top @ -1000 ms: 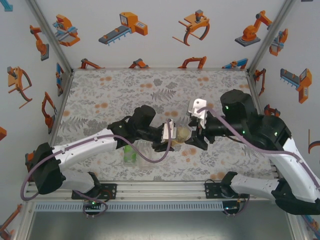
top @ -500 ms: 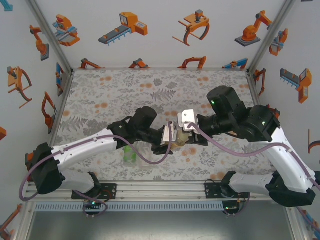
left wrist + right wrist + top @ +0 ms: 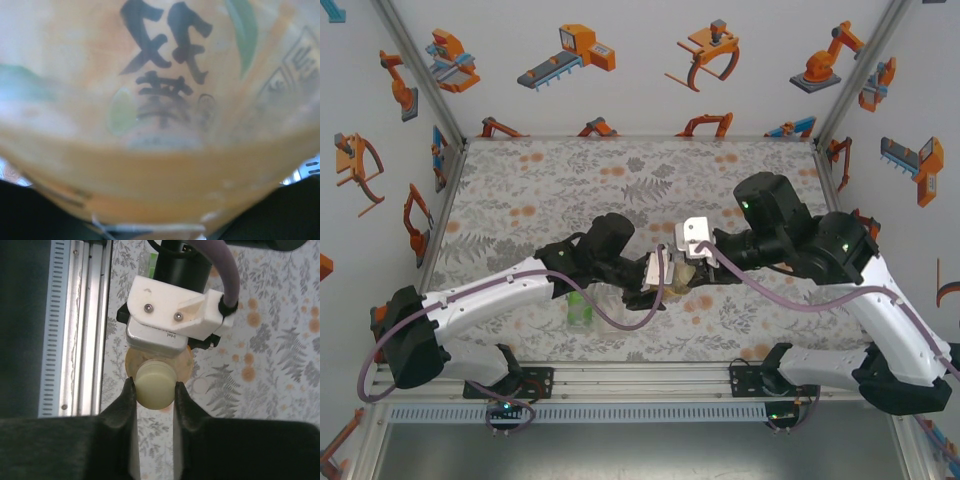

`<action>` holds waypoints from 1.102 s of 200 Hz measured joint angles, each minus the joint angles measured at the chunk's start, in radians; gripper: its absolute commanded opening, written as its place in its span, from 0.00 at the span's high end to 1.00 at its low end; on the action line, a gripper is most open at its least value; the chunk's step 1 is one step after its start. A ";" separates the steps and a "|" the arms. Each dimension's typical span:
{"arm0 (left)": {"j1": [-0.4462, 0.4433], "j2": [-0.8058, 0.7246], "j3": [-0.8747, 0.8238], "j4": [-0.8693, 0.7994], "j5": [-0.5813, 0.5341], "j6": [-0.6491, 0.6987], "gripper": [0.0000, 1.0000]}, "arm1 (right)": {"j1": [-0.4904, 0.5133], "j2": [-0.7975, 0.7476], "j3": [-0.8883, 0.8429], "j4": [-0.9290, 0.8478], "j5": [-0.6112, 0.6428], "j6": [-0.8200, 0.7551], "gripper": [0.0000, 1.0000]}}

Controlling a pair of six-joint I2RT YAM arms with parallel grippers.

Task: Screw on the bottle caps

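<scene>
The amber bottle [image 3: 160, 100], with a yellow label and dark characters, is held sideways above the table by my left gripper [image 3: 658, 272], which is shut on its body. The label sits very close to the left wrist camera. A yellowish bottle cap [image 3: 155, 386] sits on the bottle's neck, facing the right wrist camera. My right gripper [image 3: 154, 390] is shut on this cap, one finger pressed to each side. From above, the two grippers meet at the bottle [image 3: 678, 272] in the middle of the table.
A short green bottle [image 3: 580, 310] stands by the near edge under the left arm, with a clear bottle [image 3: 604, 293] right beside it. The aluminium rail [image 3: 85, 325] runs along the table's near edge. The floral table [image 3: 570, 180] is bare behind the arms.
My right gripper has moved left to the bottle's neck, turned at the wrist, and closed on the yellowish cap. The left arm has kept the bottle still.
</scene>
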 measured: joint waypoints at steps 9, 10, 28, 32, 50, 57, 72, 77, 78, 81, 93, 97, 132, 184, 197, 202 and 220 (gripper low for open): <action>-0.002 -0.002 -0.005 0.004 -0.005 -0.002 1.00 | 0.000 -0.011 -0.018 0.023 0.006 0.045 1.00; -0.002 -0.002 -0.006 0.005 -0.006 -0.002 1.00 | 0.000 -0.013 -0.022 0.026 0.009 0.058 1.00; -0.002 -0.010 -0.025 0.017 -0.034 -0.011 1.00 | 0.000 -0.042 -0.080 0.093 0.043 0.214 1.00; -0.002 -0.011 -0.029 0.018 -0.040 -0.013 1.00 | 0.000 -0.048 -0.095 0.109 0.055 0.260 1.00; 0.000 -0.013 -0.044 0.018 -0.070 -0.023 1.00 | 0.000 -0.078 -0.166 0.189 0.113 0.478 1.00; 0.001 -0.013 -0.048 0.018 -0.080 -0.027 1.00 | 0.000 -0.088 -0.194 0.217 0.145 0.583 1.00; 0.006 -0.013 -0.056 0.019 -0.104 -0.036 1.00 | 0.000 -0.102 -0.232 0.254 0.222 0.806 1.00; 0.006 -0.013 -0.058 0.022 -0.111 -0.041 1.00 | 0.002 -0.103 -0.235 0.256 0.256 0.894 1.00; 0.006 -0.013 -0.058 0.023 -0.112 -0.042 1.00 | 0.002 -0.103 -0.235 0.255 0.263 0.911 1.00; 0.007 -0.013 -0.059 0.025 -0.117 -0.045 1.00 | 0.005 -0.102 -0.234 0.252 0.286 0.967 1.00; 0.008 -0.011 -0.060 0.034 -0.137 -0.055 1.00 | 0.009 -0.090 -0.217 0.217 0.367 1.178 1.00; 0.008 -0.010 -0.060 0.039 -0.143 -0.058 1.00 | 0.011 -0.084 -0.208 0.203 0.387 1.237 1.00; 0.009 -0.009 -0.063 0.060 -0.177 -0.069 1.00 | 0.013 -0.060 -0.180 0.132 0.488 1.600 1.00; 0.010 -0.010 -0.071 0.098 -0.192 -0.069 1.00 | 0.019 -0.021 -0.117 0.090 0.515 1.611 0.58; 0.010 -0.010 -0.071 0.119 -0.187 -0.066 1.00 | 0.019 -0.020 -0.100 0.109 0.512 1.515 0.48; 0.009 -0.011 -0.071 0.122 -0.179 -0.064 1.00 | 0.019 -0.020 -0.092 0.118 0.509 1.474 0.45; 0.008 -0.014 -0.071 0.130 -0.163 -0.057 1.00 | 0.012 -0.034 -0.072 0.163 0.475 1.296 0.43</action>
